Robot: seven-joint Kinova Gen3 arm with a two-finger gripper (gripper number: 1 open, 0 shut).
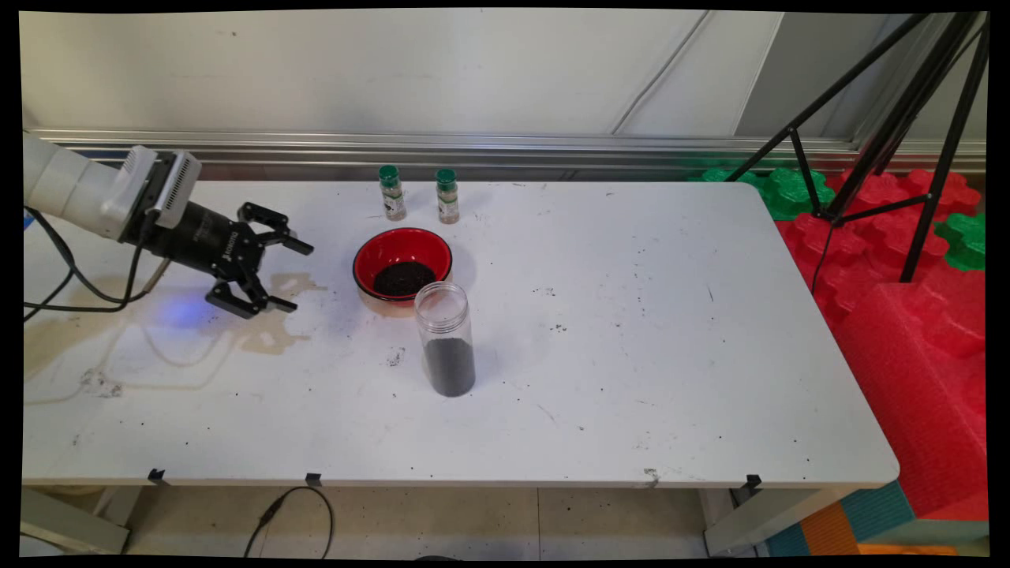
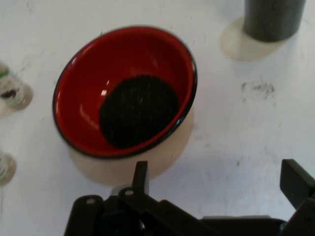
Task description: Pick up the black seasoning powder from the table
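My gripper (image 1: 298, 276) hangs open over the table's left part, holding nothing, its fingers pointing right toward a red bowl (image 1: 402, 264). The bowl has a black rim and a round patch of dark grains at its bottom. In the hand view the bowl (image 2: 125, 93) lies just beyond the gripper (image 2: 219, 179), a short gap between them. A clear open jar (image 1: 447, 339) with dark grains in its lower part stands upright just in front of the bowl; only its dark base (image 2: 273, 18) shows in the hand view.
Two small green-capped spice bottles (image 1: 391, 192) (image 1: 447, 196) stand behind the bowl near the table's far edge. Shadows mark the table (image 1: 631, 315) under the gripper. A black tripod (image 1: 892, 118) and red and green foam blocks (image 1: 907, 315) stand to the right.
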